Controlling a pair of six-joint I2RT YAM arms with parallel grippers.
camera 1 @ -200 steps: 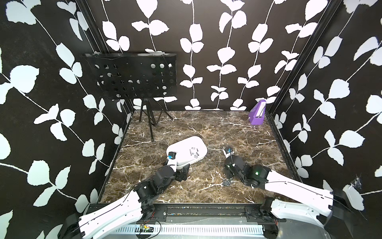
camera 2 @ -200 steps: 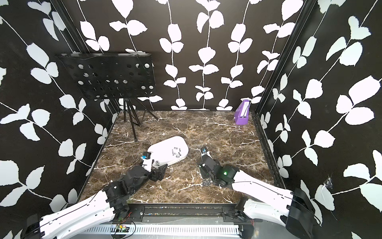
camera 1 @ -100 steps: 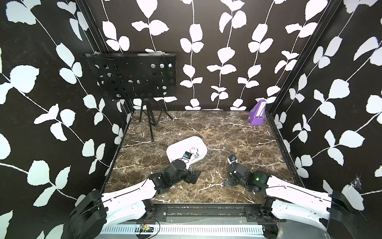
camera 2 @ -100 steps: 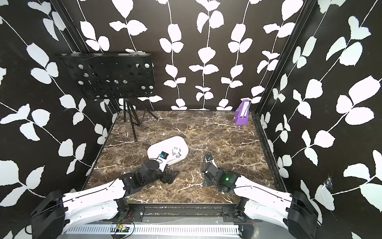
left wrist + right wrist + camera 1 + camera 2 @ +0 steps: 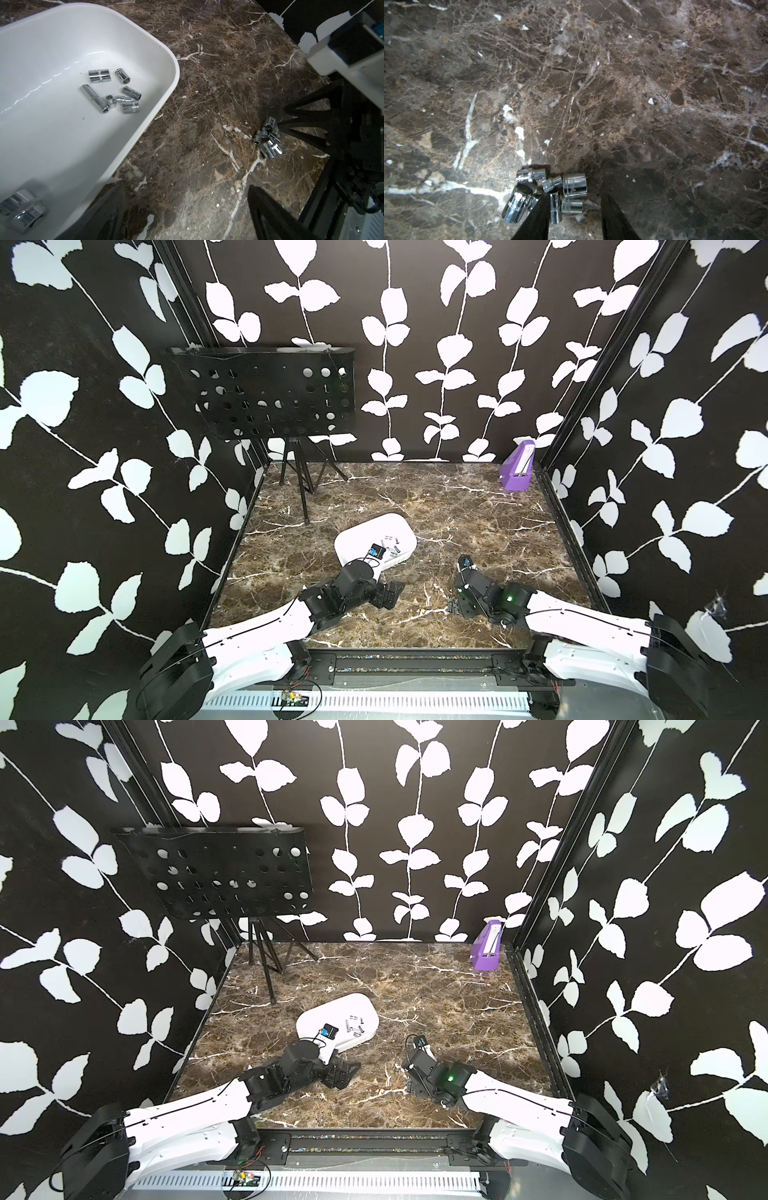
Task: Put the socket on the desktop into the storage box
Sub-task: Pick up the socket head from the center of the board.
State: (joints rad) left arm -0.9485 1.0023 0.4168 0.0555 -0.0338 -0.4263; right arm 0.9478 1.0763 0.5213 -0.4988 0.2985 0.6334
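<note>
Scene as recorded, both top views and both wrist views.

The white storage box [image 5: 359, 535] is found lying flat on the marble desktop [image 5: 478, 514], a little toward the left arm's side, with its long axis slanted. Several small chrome boxed sockets [image 5: 112, 91] are seen grouped on its floor toward one end. A large socket [image 5: 22, 209] is also seen inside, at the corner nearest the left wrist camera, but it is blurred.

The loose sockets [image 5: 550, 193] are noted as a tight heap on the bare desktop, outside the box and well apart from it, in front of the right arm [image 5: 453, 608].

The right gripper [image 5: 574, 197] is lowered onto this heap, with its fingertips at desktop level. Its jaws are held partly apart. A slim socket and a short one lie between the fingers. One finger is set against the slim socket, and a clear gap is left at the other finger. Nothing is clamped or lifted.

The left gripper [image 5: 185, 187] is held low over bare desktop just beside the box's near edge [image 5: 388, 593]. Its jaws are spread wide and nothing is carried between them.

A black perforated music stand [image 5: 266, 398] is noted at the far left corner. A purple box [image 5: 517, 468] is noted upright at the far right corner.
</note>
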